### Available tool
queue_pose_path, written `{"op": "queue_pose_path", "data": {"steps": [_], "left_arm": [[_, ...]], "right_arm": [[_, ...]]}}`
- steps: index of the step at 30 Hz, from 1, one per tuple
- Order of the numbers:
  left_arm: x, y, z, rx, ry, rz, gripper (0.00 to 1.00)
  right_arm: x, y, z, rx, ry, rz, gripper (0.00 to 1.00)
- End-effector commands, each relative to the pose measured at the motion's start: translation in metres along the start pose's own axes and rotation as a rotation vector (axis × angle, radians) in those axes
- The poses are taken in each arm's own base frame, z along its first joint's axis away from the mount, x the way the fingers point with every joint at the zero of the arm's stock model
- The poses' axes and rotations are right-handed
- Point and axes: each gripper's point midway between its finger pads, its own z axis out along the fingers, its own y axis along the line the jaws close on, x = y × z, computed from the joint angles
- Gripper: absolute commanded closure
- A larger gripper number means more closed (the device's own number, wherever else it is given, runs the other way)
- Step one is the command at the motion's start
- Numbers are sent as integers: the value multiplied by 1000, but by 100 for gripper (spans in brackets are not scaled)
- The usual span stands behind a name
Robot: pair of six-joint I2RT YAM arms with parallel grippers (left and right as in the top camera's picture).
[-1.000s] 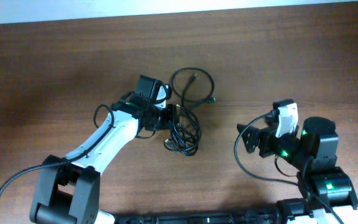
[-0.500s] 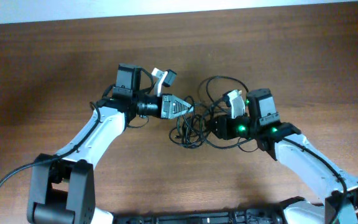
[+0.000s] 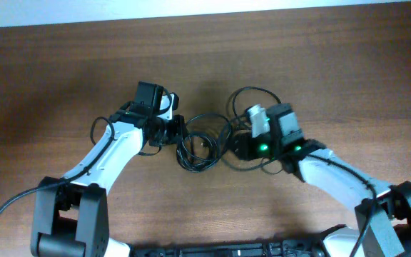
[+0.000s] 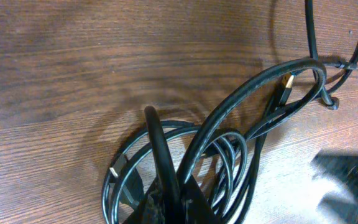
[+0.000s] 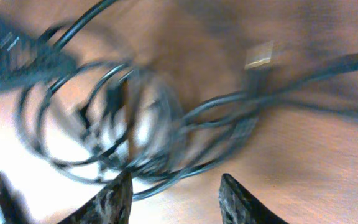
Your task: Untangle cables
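The cables are a tangle of thin black cords at the table's middle, with a further loop lying behind my right arm. My left gripper is at the tangle's left edge. In the left wrist view it is shut on one black cord of the coiled cables, and a gold-tipped plug lies beyond. My right gripper is at the tangle's right edge. In the right wrist view its fingers are open and empty, just short of the blurred cables, with a plug further off.
The brown wooden table reaches all round the tangle. Its far edge meets a white wall strip. Thicker black wires run along both arms, such as the one by my left arm.
My left gripper has drawn back to the left with the cord, and the tangle shifted left with it. My right arm has moved left, closer to the tangle.
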Motion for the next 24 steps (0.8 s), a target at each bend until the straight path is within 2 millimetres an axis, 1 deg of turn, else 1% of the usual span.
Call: {"op": "queue_pose_path", "data": {"steps": [1,2,4,5,6,7,8,9,10,12,13,14,15,18,19,20,21,22,24], "left_arm": [[11,-29,-2,160,56,29,95],[14,-38,-4,215,73,43,96],[14,-38,-4,216,73,43,96],[13,-33,-2,184,63,43,96],[10,-20,0,106,45,39,95],[10,-15,0,79,43,35,95],[10,-15,0,79,43,35,95],[9,-13,0,68,40,35,95],[9,-10,0,50,35,35,94],[8,-9,1,45,33,35,94],[8,-9,1,45,33,35,94],[8,-9,1,45,34,34,94],[9,-9,1,44,37,33,94],[11,-8,0,42,46,29,93],[12,-8,0,41,47,29,93],[12,-8,0,41,47,29,93],[12,-8,0,41,47,28,92],[12,-8,0,40,49,28,92],[13,-7,0,38,54,25,93]], "right_arm": [[8,17,14,52,6,-117,54],[7,27,20,66,-21,-168,53],[2,25,23,146,-68,-188,53],[0,26,26,170,-88,-190,53],[1,32,34,149,-93,-211,53],[8,34,43,141,-78,-224,56],[13,31,51,143,-63,-195,57],[15,28,55,146,-60,-154,60],[16,28,55,145,-60,-122,62],[19,25,56,152,-52,-31,64],[21,24,56,159,-47,-16,75],[24,23,56,159,-40,33,80],[27,21,56,167,-31,77,83],[31,25,57,168,-25,81,83],[31,25,57,168,-25,81,82],[31,25,57,168,-25,81,77],[31,25,57,168,-25,81,77],[31,25,57,168,-25,81,77],[34,21,61,177,-17,102,84]]}}
